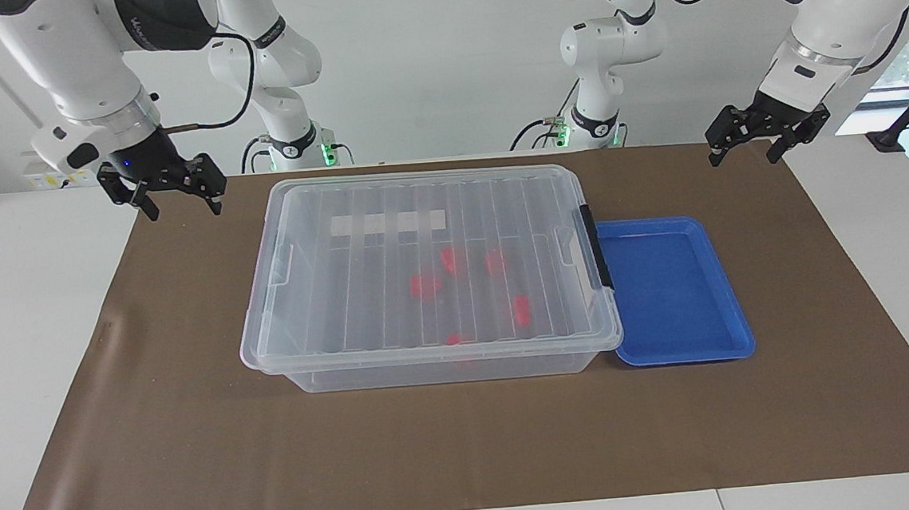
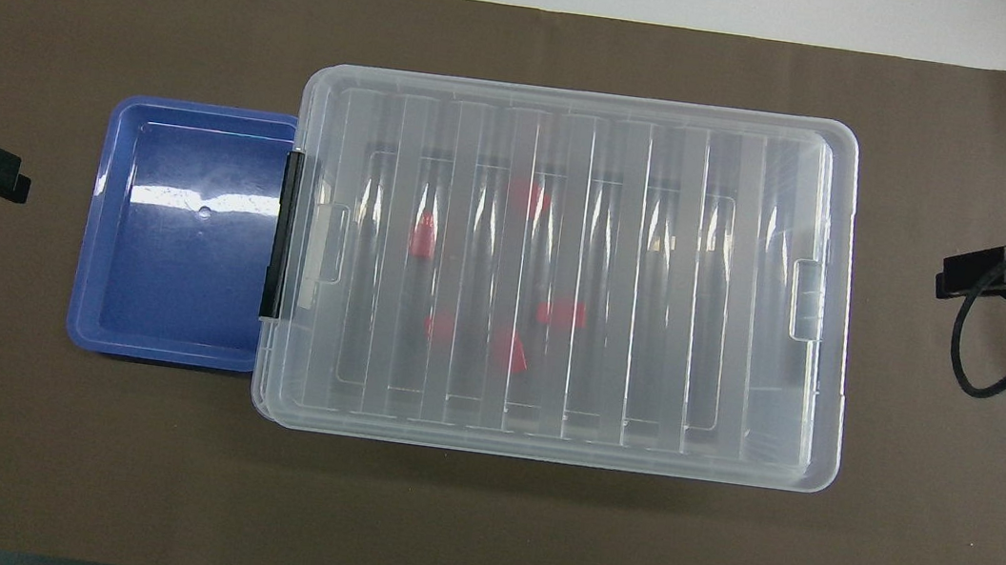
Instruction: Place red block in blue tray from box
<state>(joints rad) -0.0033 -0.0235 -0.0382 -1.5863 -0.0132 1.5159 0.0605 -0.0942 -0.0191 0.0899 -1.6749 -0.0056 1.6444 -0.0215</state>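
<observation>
The box [image 1: 361, 293] [image 2: 655, 292] is a clear bin in the middle of the mat, with its ribbed lid on. Several red blocks [image 1: 425, 285] [image 2: 561, 314] show through the lid, inside the box. The blue tray [image 1: 669, 288] [image 2: 178, 271] has nothing in it and touches the box's end toward the left arm, by the black clip [image 1: 594, 245]. My right gripper [image 1: 183, 210] [image 2: 954, 280] hangs open over the mat off the box's other end. My left gripper [image 1: 744, 159] [image 2: 7, 178] waits open above the mat's edge at the left arm's end.
A brown mat [image 1: 195, 433] covers most of the white table [image 1: 19, 317]. A cable [image 2: 983, 361] loops under the right wrist. Bare mat lies around the box and the tray.
</observation>
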